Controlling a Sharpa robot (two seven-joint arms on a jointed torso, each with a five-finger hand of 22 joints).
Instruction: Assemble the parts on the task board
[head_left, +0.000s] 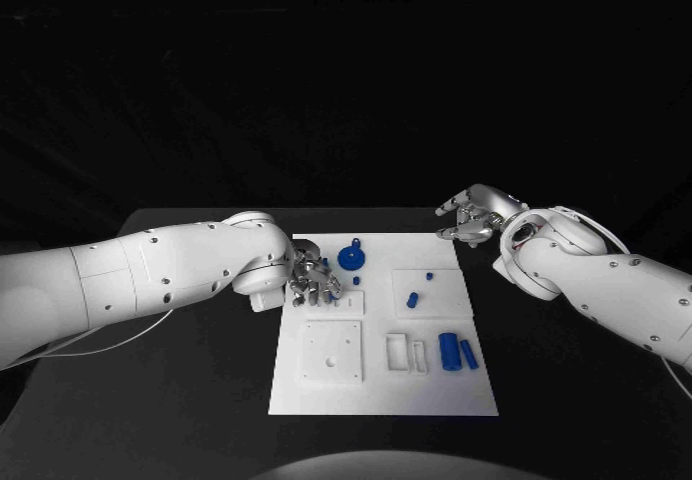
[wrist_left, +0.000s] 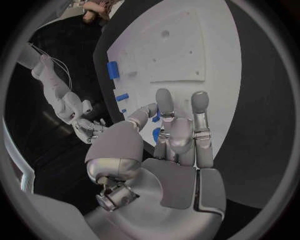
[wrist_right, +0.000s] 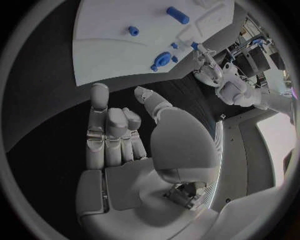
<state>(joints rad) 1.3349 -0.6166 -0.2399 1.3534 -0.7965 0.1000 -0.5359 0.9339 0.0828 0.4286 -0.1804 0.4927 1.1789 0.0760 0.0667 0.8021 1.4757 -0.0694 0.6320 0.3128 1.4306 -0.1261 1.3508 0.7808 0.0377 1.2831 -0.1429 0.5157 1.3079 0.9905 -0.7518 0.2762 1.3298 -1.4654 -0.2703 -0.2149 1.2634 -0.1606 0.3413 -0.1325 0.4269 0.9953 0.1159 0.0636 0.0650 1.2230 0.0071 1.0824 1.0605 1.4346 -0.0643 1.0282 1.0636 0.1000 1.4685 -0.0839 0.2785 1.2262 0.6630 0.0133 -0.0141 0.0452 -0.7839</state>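
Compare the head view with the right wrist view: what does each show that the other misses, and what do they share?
Head view alone: the pair of blue cylinders lying side by side near the task board's right edge, and the square white plate at its left. Right wrist view alone: the right hand's palm side, fingers partly curled, holding nothing. Both: the board, the blue wheel-shaped part near its far edge, and the left hand over the board beside it.

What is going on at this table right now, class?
A two-armed robot is working over a white task board with small blue parts. Its left hand is down at the board's upper left, beside a blue gear-like part; whether it holds anything cannot be told. Its right hand hangs off the board's far right corner, holding nothing. Two blue cylinders lie loose on the board.
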